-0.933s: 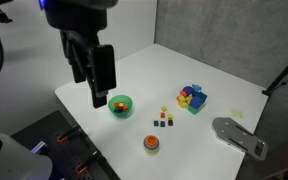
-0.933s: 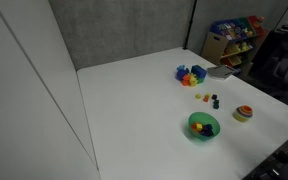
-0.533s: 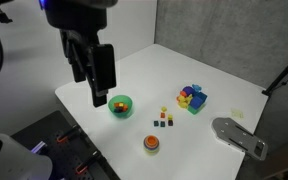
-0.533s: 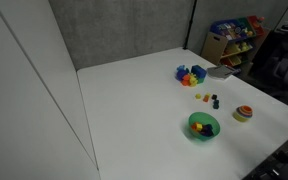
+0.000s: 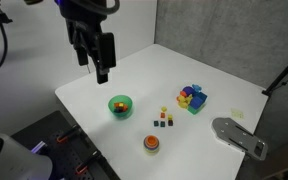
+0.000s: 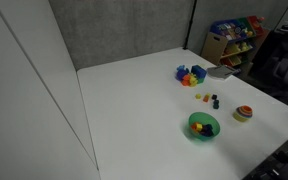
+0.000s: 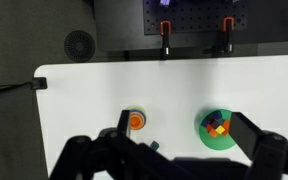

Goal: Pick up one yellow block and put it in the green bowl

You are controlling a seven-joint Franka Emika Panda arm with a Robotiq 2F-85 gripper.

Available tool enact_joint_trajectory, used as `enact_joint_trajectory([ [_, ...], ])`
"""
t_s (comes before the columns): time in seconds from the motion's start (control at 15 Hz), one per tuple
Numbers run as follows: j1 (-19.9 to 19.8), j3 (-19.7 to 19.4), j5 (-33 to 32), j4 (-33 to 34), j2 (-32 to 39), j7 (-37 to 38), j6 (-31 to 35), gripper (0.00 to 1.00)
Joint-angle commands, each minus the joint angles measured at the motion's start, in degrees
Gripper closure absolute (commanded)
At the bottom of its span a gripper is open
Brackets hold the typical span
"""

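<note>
Your gripper (image 5: 102, 72) hangs wide open, empty, well above the green bowl (image 5: 119, 106); inside, a small yellow block (image 7: 216, 122) lies against red and blue ones (image 7: 222, 129).

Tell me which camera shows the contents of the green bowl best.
The wrist view: it looks straight down into the green bowl, showing the coloured blocks inside. Both exterior views show the bowl small and slanted, its contents harder to read.
</note>
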Motion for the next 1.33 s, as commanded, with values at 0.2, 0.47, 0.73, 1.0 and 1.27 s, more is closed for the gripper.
enact_joint_trajectory([
  [0.2,1.5,3.8,4.6,0.4,8.4,8.2,10.4,0.0],
  [0.47,1.5,6.1,5.5,-0.4,15.7,13.2,21.6,0.0],
  [0.73,1.6,7.4,6.2,0.2,24.5,17.9,31.5,0.0],
  [1.0,2.1,7.5,8.7,2.2,33.3,17.5,38.8,0.0],
  [1.27,2.6,7.6,10.5,6.3,40.8,14.4,41.1,0.0],
])
